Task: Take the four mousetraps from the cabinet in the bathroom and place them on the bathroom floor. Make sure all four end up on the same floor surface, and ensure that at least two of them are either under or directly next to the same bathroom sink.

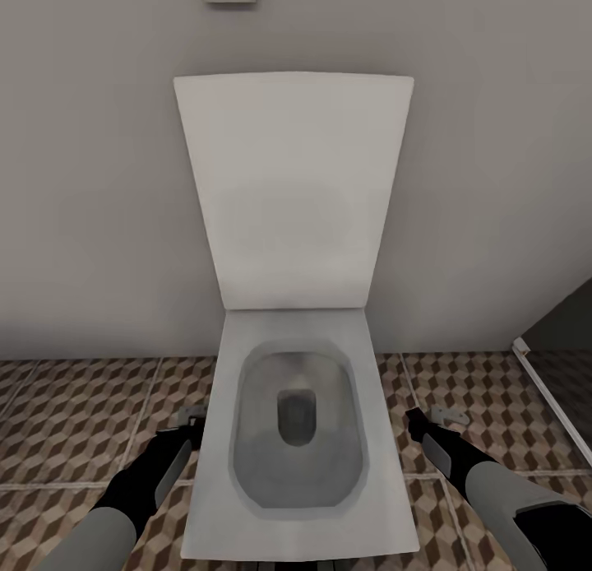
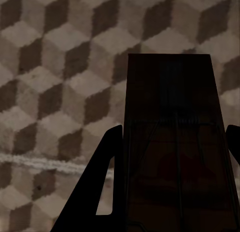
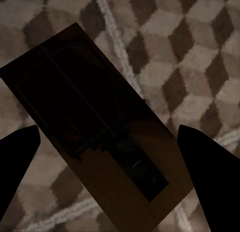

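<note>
- Risk lay with the left gripper (image 2: 172,157): clamped on a mousetrap (image 2: 172,142) above the bathroom floor (image 2: 50,66), it could drop the board onto the tiles if it slipped.
- Right gripper (image 3: 110,157) stood apart; its mousetrap (image 3: 95,127) seemed to be held above the tiles across a grout line.
- Wrist views showed both traps; the head view gave arms flanking the bowl, neither sink nor cabinet.
</note>
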### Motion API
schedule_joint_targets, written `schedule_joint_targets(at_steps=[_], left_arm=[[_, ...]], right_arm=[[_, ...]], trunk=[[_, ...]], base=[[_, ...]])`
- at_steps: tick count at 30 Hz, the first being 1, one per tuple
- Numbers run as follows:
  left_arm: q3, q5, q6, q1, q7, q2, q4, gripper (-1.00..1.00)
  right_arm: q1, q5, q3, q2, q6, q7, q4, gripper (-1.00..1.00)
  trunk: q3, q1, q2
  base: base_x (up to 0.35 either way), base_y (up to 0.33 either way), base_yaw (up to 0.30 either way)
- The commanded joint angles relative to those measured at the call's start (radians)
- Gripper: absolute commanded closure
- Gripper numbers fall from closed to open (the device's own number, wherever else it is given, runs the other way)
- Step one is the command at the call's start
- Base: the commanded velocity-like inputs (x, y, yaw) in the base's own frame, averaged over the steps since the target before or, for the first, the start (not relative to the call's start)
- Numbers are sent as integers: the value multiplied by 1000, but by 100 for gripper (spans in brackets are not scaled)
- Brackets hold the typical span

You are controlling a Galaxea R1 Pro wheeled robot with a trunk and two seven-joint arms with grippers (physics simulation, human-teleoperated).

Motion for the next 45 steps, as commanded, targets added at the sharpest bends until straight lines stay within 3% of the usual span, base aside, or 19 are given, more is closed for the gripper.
schedule_joint_targets(at_steps=[1, 32, 40, 45], left_arm=[[-7, 9, 4, 0, 11, 1, -2, 100], [0, 10, 0, 0, 21, 4, 5, 100], [-5, 12, -93, 0, 21, 2, 93, 100], [-5, 11, -108, 0, 21, 1, 128, 100]], right_arm=[[0, -5, 8, -1, 10, -6, -3, 100], [0, -11, 11, -11, 5, -10, 0, 100], [0, -8, 14, -11, -8, -12, 19, 100], [0, -8, 14, -11, -14, -12, 27, 100]], trunk=[[-1, 0, 0], [-1, 0, 0], [-1, 0, 0], [-1, 0, 0]], base=[[0, 0, 0], [0, 0, 0], [0, 0, 0], [0, 0, 0]])
